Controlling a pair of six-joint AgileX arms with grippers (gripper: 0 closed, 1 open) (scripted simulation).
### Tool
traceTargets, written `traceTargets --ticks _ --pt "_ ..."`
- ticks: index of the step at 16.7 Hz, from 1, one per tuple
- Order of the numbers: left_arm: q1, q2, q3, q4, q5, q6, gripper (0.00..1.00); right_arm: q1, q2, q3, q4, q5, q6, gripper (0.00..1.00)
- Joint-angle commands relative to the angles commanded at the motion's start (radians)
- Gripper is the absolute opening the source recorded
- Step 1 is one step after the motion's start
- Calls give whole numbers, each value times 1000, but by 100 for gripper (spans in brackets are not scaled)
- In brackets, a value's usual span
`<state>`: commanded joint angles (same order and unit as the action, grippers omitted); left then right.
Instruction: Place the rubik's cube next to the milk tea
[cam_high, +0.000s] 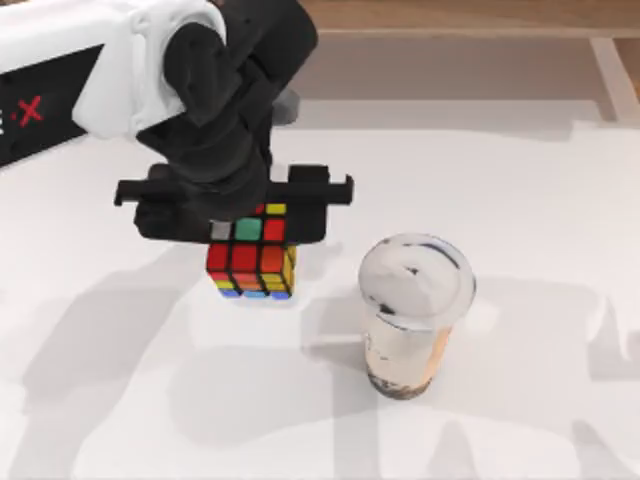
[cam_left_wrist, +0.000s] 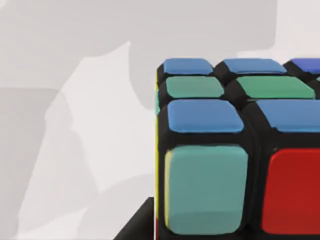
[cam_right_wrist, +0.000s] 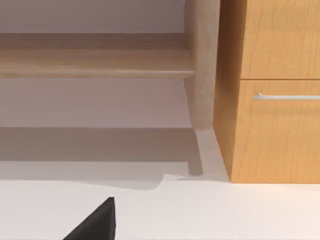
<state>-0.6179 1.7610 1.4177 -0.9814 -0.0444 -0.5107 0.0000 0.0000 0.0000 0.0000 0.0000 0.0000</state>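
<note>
My left gripper (cam_high: 243, 222) sits over the rubik's cube (cam_high: 250, 262), apparently pinching it, left of the milk tea (cam_high: 413, 312). I should carry it right, set it down close without nudging the cup.

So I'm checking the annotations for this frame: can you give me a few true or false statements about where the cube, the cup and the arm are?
1. The left end effector is over the rubik's cube. True.
2. The milk tea lies tipped on its side. False: it stands upright on the table.
3. The rubik's cube touches the milk tea. False: bare table separates them.
4. The rubik's cube is to the left of the milk tea in the top view. True.
</note>
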Motion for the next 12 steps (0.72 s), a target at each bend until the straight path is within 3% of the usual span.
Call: traceTargets --ticks 4,12 --pt "-10 54 -99 -87 52 -99 0 0 0 0 0 0 0 100" --pt "-4 47 -102 -84 33 -87 0 0 0 0 0 0 0 100"
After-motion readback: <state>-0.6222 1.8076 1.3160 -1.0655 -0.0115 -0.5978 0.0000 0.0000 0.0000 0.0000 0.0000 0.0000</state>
